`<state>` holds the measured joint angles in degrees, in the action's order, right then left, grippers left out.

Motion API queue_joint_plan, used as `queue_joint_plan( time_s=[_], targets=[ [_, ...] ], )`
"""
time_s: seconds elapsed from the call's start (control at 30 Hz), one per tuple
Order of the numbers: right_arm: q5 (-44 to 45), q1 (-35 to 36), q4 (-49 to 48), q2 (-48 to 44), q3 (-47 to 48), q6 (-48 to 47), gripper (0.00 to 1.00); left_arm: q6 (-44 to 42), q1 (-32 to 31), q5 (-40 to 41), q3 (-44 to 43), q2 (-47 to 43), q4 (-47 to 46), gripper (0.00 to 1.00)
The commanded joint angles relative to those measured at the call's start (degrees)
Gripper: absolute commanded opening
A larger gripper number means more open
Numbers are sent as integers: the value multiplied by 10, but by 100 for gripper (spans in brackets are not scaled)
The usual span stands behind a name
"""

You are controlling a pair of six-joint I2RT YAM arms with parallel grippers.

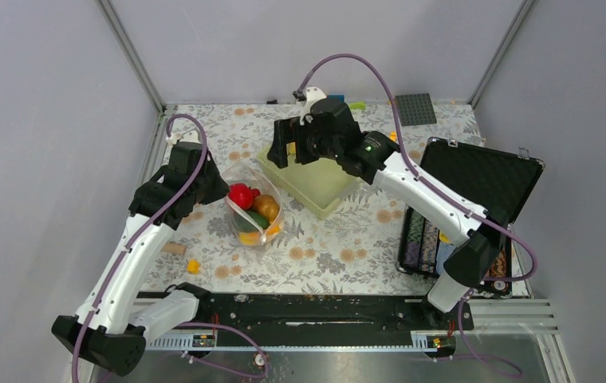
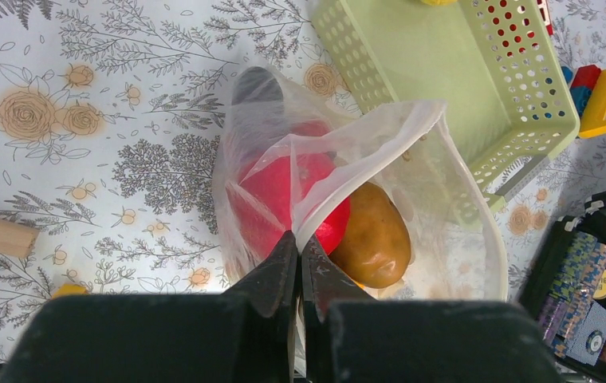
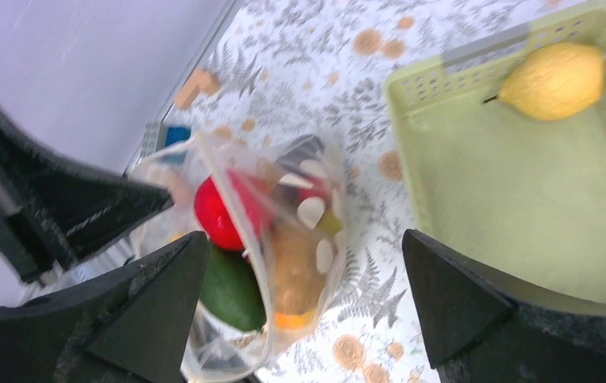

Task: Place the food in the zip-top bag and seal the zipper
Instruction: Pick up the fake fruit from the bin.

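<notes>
Left claw (image 2: 298,249) clamps the zip-top bag (image 2: 451,199); right claw (image 3: 301,239) gapes empty, its view showing a yellow fruit (image 3: 555,80) hidden overhead.

The left gripper (image 2: 298,239) has its jaws pressed together, pinching the edge of the zip-top bag (image 2: 453,199) at its fingertips. The right gripper (image 3: 301,238) points mostly sideways, fingers spread wide apart, gripping nothing.

Top external: high at near edge, facing down over whole table (image 1: 340,259). Left wrist: very near, straight down past left gripper (image 2: 298,243) onto zip-top bag (image 2: 411,152); basket (image 2: 523,120) at upper right. Right wrist: near, tilted, looking between right gripper (image 3: 301,239) tips. All views share bag, basket.
</notes>
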<state>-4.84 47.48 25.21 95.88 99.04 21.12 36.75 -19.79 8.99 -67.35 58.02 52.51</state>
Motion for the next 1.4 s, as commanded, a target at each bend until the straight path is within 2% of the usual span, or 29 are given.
queue_joint_plan(
  time_s=[0.0,0.17,0.3,0.63,0.8,0.97,1.2,1.37],
  targets=[
    [116,-21,-45,3,-2,30,100,-18,-2,-18,5,-20,-44,0],
    [160,-76,-64,76,15,134,100,-20,-1,-33,12,-20,-56,0],
    [184,-99,-106,157,51,168,100,-20,-1,-40,17,-17,-60,0],
    [237,-127,-195,309,94,296,100,-20,-1,-40,25,-12,-67,0],
    [229,-137,-204,368,137,355,100,-21,-1,-41,27,-8,-68,0],
    [229,-138,-181,408,169,377,100,-21,-2,-37,28,-6,-69,0],
    [237,-138,-177,401,108,421,100,-20,-1,-40,29,-3,-71,0],
    [224,-144,-154,417,134,426,100,-20,-2,-44,29,1,-72,0]
  ],
)
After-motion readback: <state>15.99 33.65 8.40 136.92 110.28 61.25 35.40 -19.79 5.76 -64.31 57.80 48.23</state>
